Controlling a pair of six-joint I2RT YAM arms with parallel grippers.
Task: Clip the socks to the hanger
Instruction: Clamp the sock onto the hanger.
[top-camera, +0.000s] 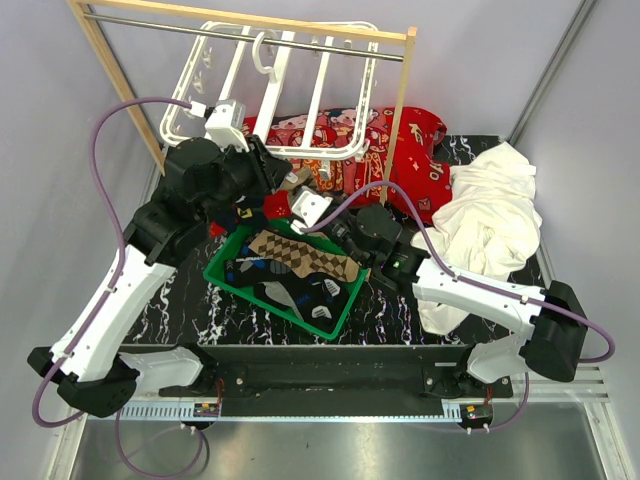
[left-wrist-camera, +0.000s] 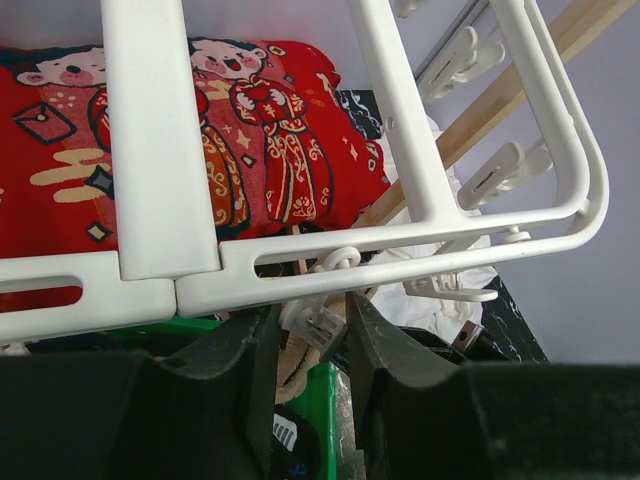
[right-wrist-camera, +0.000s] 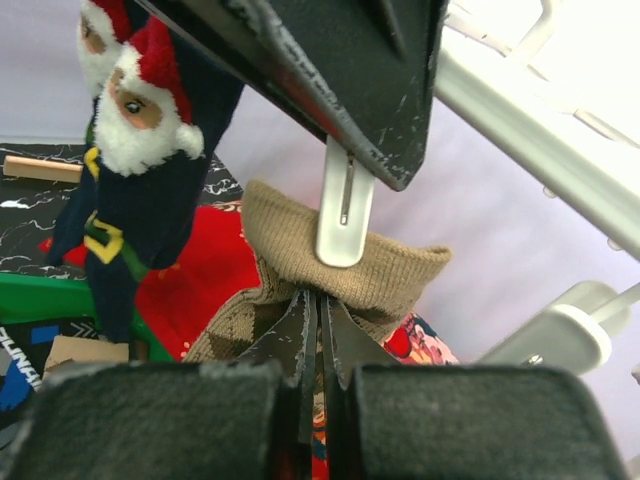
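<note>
Currently, left gripper (left-wrist-camera: 312, 322) jaws clenched on white plastic clip (left-wrist-camera: 324, 330), right gripper (right-wrist-camera: 317, 312) jaws grasping brown-tan knitted sock (right-wrist-camera: 392, 270) cuff just beneath.

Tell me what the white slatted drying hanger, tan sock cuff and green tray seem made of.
White slatted drying hanger: likely moulded plastic, smooth, slightly glossy, with a joint seam. Tan sock cuff: knitted fabric, matte, fine ribbing visible. Green tray: probably rigid plastic; even colour, thin rim.
</note>
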